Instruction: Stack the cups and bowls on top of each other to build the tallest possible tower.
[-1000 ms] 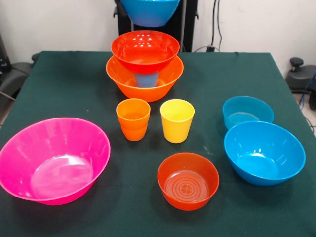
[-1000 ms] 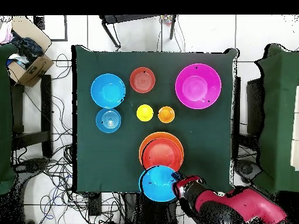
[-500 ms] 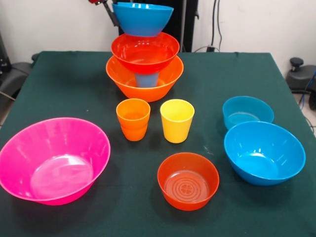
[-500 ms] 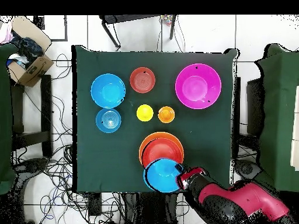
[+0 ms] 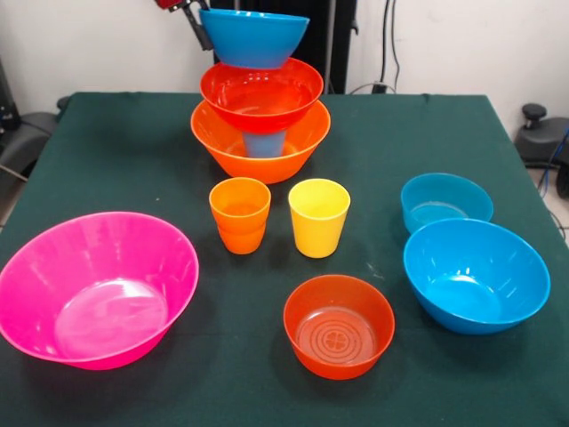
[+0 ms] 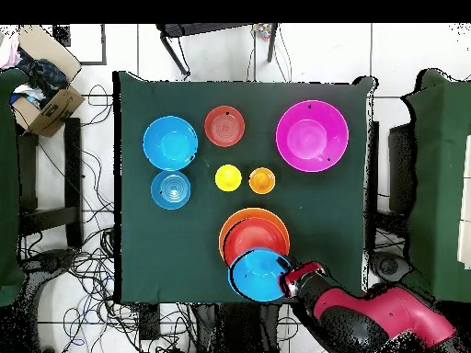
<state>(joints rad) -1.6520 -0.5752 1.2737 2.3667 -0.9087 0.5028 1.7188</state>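
Observation:
The tower stands at the table's far side: a big orange bowl [image 5: 222, 147] holds an upturned blue cup [image 5: 263, 144], and a red-orange bowl [image 5: 260, 91] rests on the cup. My gripper [image 5: 197, 27] is shut on the rim of a larger blue bowl [image 5: 253, 36]. It holds this bowl level, partly over the red-orange bowl, with the bottom at about rim height. In the overhead view the gripper [image 6: 291, 279] grips the blue bowl [image 6: 258, 274], which half covers the red-orange bowl [image 6: 250, 241]. The orange cup [image 5: 240, 213] and the yellow cup [image 5: 318, 216] stand upright mid-table.
A big pink bowl [image 5: 93, 285] sits at the front left. A red-orange bowl [image 5: 338, 325] is at the front middle. A larger blue bowl [image 5: 476, 274] and a small shallow blue bowl [image 5: 444, 200] are at the right. A cardboard box [image 6: 41, 87] stands beside the table.
The gripper has brought the blue bowl down and in over the tower. The bowl went from high at the top edge to just above the red-orange bowl.

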